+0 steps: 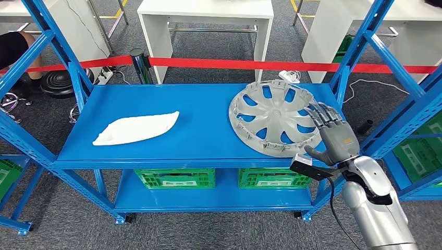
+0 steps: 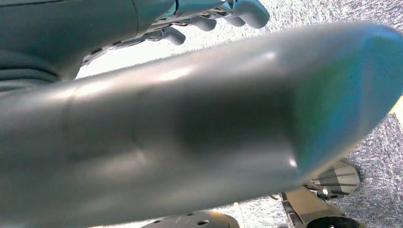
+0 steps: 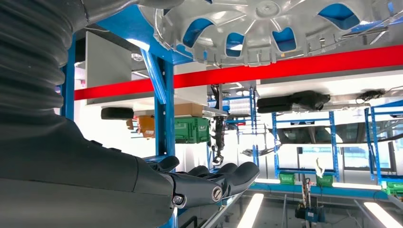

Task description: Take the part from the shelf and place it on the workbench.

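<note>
The grey wheel cover (image 1: 274,117) lies flat at the shelf's (image 1: 208,104) right end, near its front edge. The right hand (image 1: 333,136), fingers extended and holding nothing, reaches its rim. A shallow one-sided grip could tip it off the front edge.

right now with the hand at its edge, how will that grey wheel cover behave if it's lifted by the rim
The wheel cover is probably light for its size: it looks like thin moulded plastic with open cutouts between the spokes. Gripped at one edge by the right hand, the broad disc may sag or swing. It lies flat on the blue shelf, so it should slide rather than roll when pushed.
</note>
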Controlling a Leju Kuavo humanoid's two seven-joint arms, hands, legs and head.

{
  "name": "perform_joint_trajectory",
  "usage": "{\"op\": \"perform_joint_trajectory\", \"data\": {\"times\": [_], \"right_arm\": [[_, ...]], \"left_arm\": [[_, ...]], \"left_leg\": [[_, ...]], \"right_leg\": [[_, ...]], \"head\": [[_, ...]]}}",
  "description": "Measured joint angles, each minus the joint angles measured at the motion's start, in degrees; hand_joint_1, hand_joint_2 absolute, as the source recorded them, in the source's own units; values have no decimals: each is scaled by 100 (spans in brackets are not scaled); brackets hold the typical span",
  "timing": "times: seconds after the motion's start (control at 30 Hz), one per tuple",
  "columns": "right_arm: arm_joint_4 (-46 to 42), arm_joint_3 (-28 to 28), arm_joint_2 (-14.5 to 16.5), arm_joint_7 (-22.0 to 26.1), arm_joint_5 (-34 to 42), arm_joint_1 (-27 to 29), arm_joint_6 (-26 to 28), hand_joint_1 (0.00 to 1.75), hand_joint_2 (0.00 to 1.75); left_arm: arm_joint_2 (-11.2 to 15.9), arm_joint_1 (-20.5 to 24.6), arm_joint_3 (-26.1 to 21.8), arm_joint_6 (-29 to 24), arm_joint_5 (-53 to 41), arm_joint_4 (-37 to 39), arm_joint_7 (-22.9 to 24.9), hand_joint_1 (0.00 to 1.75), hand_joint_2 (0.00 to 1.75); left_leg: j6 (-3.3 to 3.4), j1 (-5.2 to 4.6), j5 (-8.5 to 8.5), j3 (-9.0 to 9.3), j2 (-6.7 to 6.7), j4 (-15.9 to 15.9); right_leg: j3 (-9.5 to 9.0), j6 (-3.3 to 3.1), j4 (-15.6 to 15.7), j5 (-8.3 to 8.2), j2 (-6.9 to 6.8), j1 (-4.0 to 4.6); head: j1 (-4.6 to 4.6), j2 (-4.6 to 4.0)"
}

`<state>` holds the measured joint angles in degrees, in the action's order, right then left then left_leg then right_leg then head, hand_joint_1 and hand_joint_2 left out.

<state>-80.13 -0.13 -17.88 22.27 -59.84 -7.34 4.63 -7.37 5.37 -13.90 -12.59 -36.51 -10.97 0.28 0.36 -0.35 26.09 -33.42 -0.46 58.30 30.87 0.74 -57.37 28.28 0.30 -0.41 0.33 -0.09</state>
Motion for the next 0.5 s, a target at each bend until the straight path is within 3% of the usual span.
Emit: {"op": "perform_joint_trajectory", "data": {"times": [0.5], "right_arm": [[309,4,55,44,100,-209,-97,0,175]], "left_arm": [[-2,-7,-53,-17,33,0,-11,0,0]], "left_leg": [[-1,1,0,1,0,-3]], "right_leg": [[1,-9,-2,6,-1,1]], "head": [[0,0]]}}
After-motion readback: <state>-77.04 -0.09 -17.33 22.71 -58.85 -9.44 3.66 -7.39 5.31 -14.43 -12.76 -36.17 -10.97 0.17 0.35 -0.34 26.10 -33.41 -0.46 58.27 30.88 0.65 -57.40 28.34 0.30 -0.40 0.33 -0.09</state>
